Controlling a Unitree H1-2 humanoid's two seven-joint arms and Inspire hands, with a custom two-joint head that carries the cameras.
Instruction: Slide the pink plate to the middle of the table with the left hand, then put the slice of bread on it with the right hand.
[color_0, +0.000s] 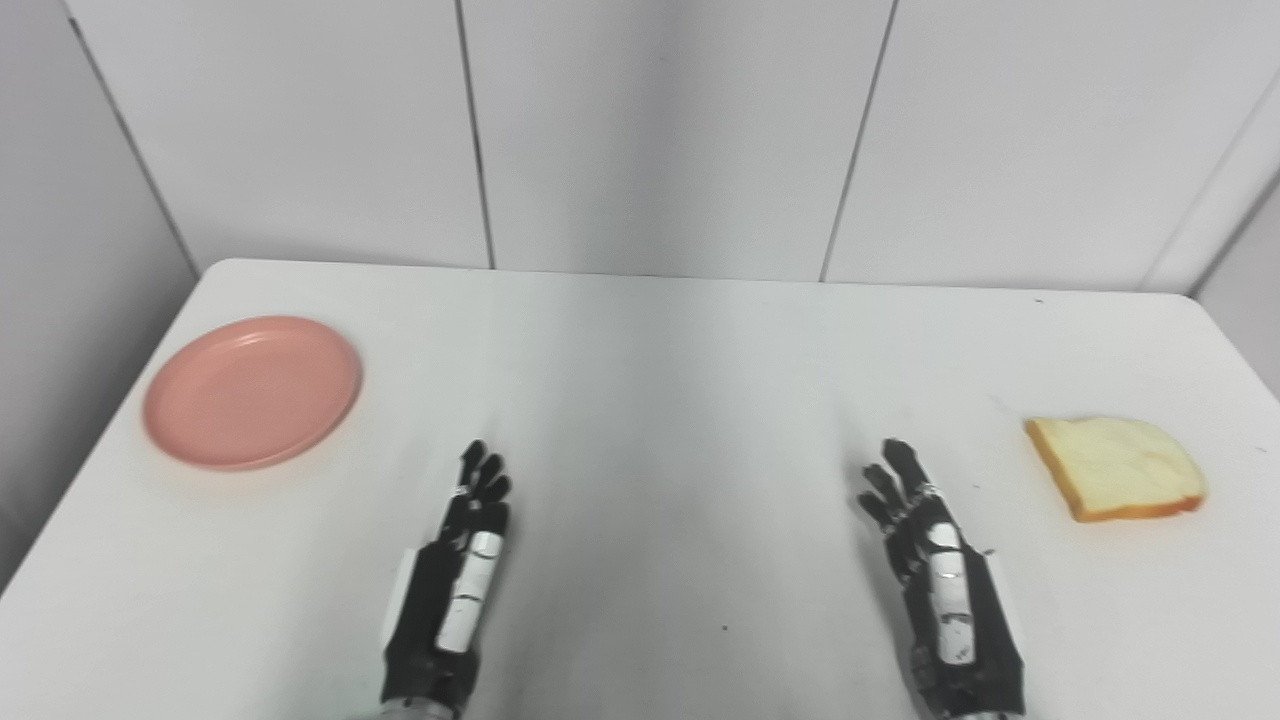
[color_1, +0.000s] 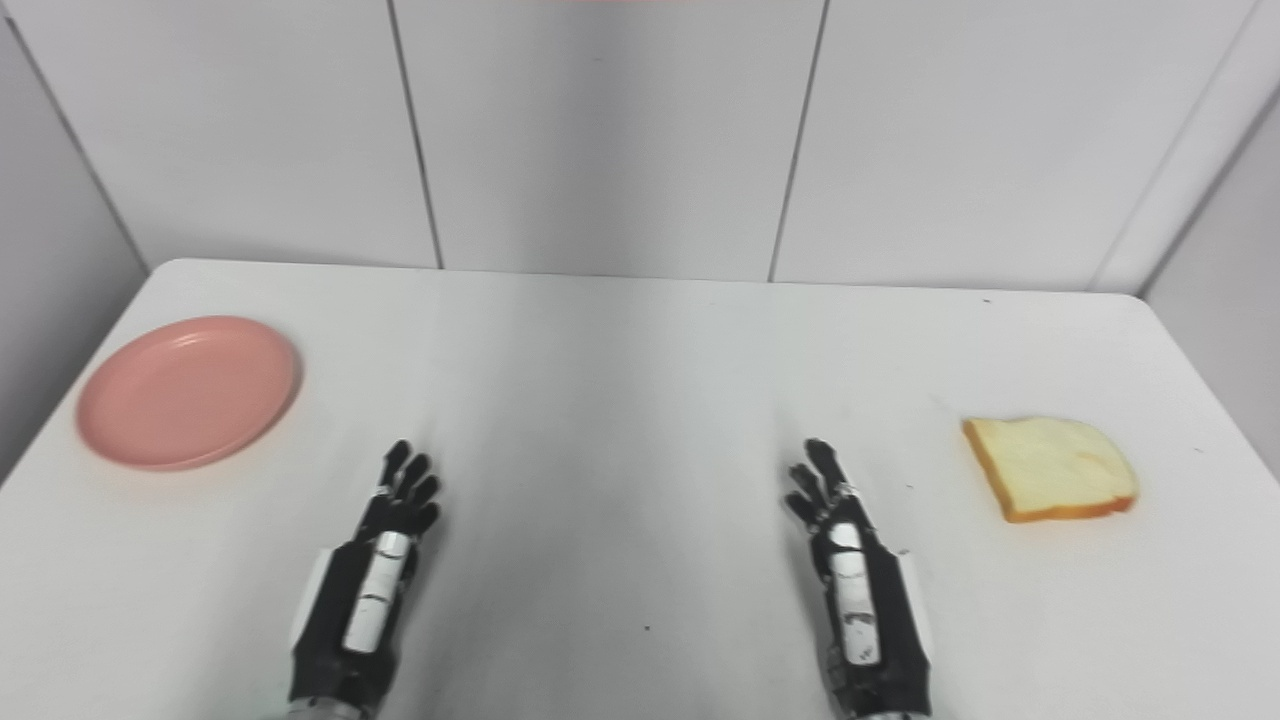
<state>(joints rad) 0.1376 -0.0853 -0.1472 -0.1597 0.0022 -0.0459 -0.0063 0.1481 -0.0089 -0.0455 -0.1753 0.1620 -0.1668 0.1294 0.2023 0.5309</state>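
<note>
Leftmost, the round pink plastic plate lies flat on the white rectangular table, close to the table's left edge and in its far-left part. The plate is empty and nothing touches it.

Next, toward the near edge, the left robot hand, black with silver panels, extends forward over the table surface. Its fingers are stretched out and point away from the robot; they hold nothing. This robot hand is to the right of the plate and nearer the robot, clearly apart from it.

Bare table surface occupies the middle between the two hands.

Further right, the right robot hand mirrors the left one: fingers extended, slightly spread, pointing forward and a little to the left, with nothing in its grasp.

Rightmost, the slice of white bread with a golden-brown crust lies flat on the table near the right edge. It is beside the right robot hand but not in contact with it, and well apart from the plate.
</note>
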